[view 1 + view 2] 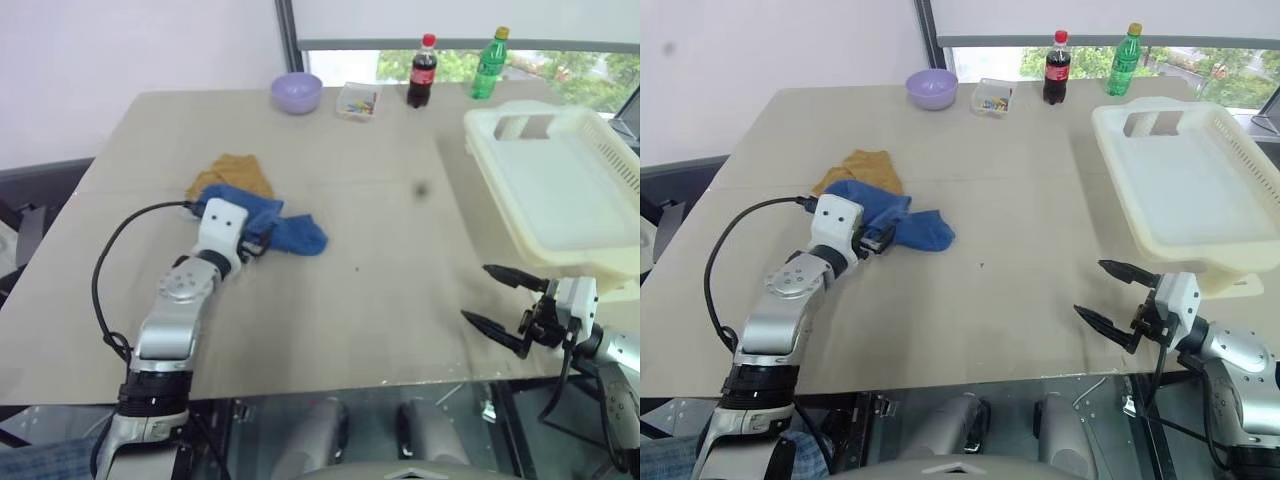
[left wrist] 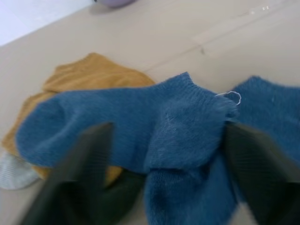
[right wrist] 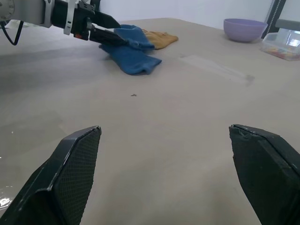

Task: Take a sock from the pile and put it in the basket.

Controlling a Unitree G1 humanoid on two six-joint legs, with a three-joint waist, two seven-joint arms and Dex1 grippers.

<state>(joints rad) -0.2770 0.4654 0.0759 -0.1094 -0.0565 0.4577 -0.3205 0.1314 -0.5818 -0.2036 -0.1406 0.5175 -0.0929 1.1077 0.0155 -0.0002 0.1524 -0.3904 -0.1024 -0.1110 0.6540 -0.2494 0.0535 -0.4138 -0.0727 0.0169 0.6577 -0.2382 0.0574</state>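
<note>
On the beige table (image 1: 400, 300), toward its left half, lies the pile (image 1: 250, 205): a mustard-tan sock (image 1: 232, 174) at the back, two royal-blue socks (image 1: 268, 222) over and in front of it, a scrap of pale grey peeking out beneath in the left wrist view. Down at the pile, left gripper (image 2: 159, 154) spread wide, one black finger (image 2: 89, 159) on either side of the raised fold of blue cloth, nothing pinched yet. Judged to be the grasp step: reached in, not closed. Calls next for closing on that one fold so a single sock comes away, not both blues, then lifting and carrying across to the basket (image 1: 560, 190), which sits tilted at the table's right edge, well apart from the pile and with no sock in it.

Low by the near right edge, just beside the basket's front corner, right gripper (image 1: 500, 300) wide and holding nothing. Along the far edge, clear of the path: lilac bowl (image 1: 297, 92), small clear box (image 1: 358, 101), cola bottle (image 1: 422, 71), green bottle (image 1: 489, 63). Little in the way except the right gripper near the basket.
</note>
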